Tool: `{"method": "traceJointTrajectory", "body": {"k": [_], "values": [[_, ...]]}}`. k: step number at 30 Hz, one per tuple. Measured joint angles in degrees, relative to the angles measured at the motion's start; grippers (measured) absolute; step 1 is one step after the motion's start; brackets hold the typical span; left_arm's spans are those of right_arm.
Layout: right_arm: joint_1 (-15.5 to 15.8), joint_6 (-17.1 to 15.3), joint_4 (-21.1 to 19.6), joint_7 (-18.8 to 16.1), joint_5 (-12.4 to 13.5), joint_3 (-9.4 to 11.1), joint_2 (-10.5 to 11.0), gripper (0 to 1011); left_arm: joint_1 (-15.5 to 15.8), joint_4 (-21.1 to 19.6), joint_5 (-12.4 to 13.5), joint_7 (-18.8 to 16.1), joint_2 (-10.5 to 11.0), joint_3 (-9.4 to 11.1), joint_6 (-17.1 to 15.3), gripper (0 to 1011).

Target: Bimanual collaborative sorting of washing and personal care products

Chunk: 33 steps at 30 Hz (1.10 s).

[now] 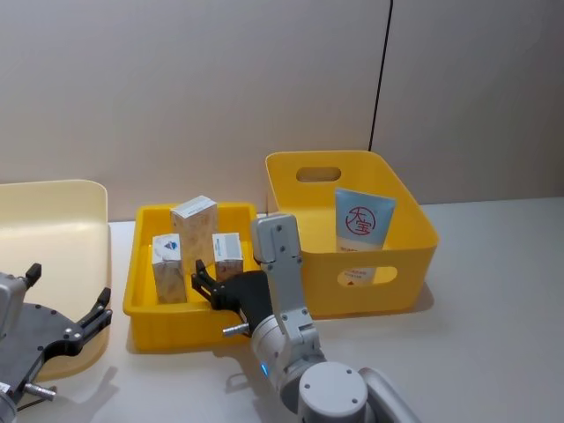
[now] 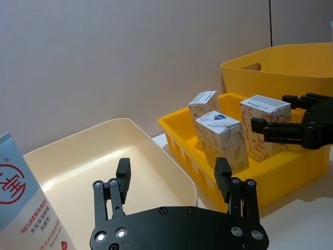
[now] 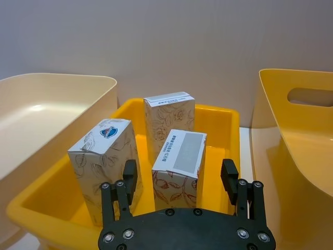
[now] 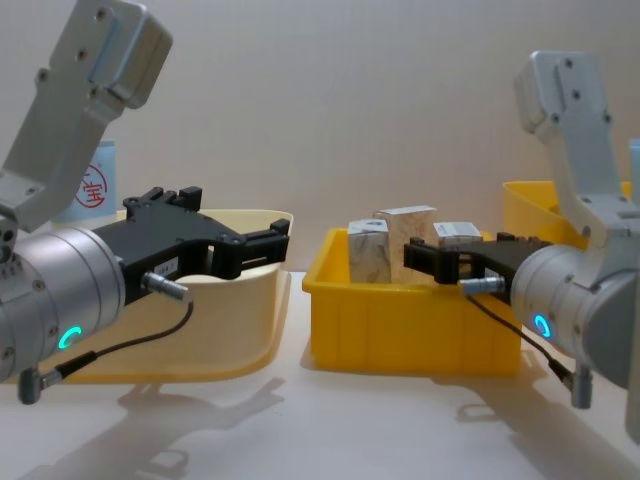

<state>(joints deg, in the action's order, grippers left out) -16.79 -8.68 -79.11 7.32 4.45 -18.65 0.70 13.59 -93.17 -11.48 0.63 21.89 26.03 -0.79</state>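
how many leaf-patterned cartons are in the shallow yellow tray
3. In the head view, the tallest carton stands toward the back, a second carton at front left, and the shortest carton at front right, nearest the right tool. None looks hidden.

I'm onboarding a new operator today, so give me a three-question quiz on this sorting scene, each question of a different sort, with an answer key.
1. How many leaf-patterned cartons stand in the shallow yellow tray?
2. True or false: the right claw is shut on a carton.
3. Multiple choice: where is the blue tube seen in the head view?
A. in the cream bin
B. in the tall yellow bin with handle cutouts
C. in the left claw

Key:
1. Three.
2. False. It is open, with its fingers either side of the nearest carton and not clamped on it.
3. B. The tube stands at the bin's front wall.
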Motion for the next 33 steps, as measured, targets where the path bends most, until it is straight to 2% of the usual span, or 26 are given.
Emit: {"method": "traceJointTrajectory", "body": {"k": [7,13,14,16,24,25,33], "values": [[-0.58,0.51,1.18,0.71,-0.66,0.17,-0.70,994,0.00,0.00,0.00,0.00,0.00,0.00,0.00,1002],[-0.94,0.86,1.89,1.12,-1.00,0.24,-1.11,839,0.00,0.00,0.00,0.00,0.00,0.00,0.00,1002],[-0.96,0.88,1.95,1.15,-1.03,0.25,-1.13,839,0.00,0.00,0.00,0.00,0.00,0.00,0.00,1002],[-1.05,0.93,2.11,1.26,-1.11,0.26,-1.23,743,0.00,0.00,0.00,0.00,0.00,0.00,0.00,1003],[-1.20,1.11,2.44,1.46,-1.28,0.31,-1.43,532,0.00,0.00,0.00,0.00,0.00,0.00,0.00,1002],[-1.21,1.12,2.46,1.47,-1.31,0.32,-1.45,474,0.00,0.00,0.00,0.00,0.00,0.00,0.00,1001],[-1.10,1.96,1.96,0.94,-1.35,0.41,-1.28,445,0.00,0.00,0.00,0.00,0.00,0.00,0.00,1002]]}}
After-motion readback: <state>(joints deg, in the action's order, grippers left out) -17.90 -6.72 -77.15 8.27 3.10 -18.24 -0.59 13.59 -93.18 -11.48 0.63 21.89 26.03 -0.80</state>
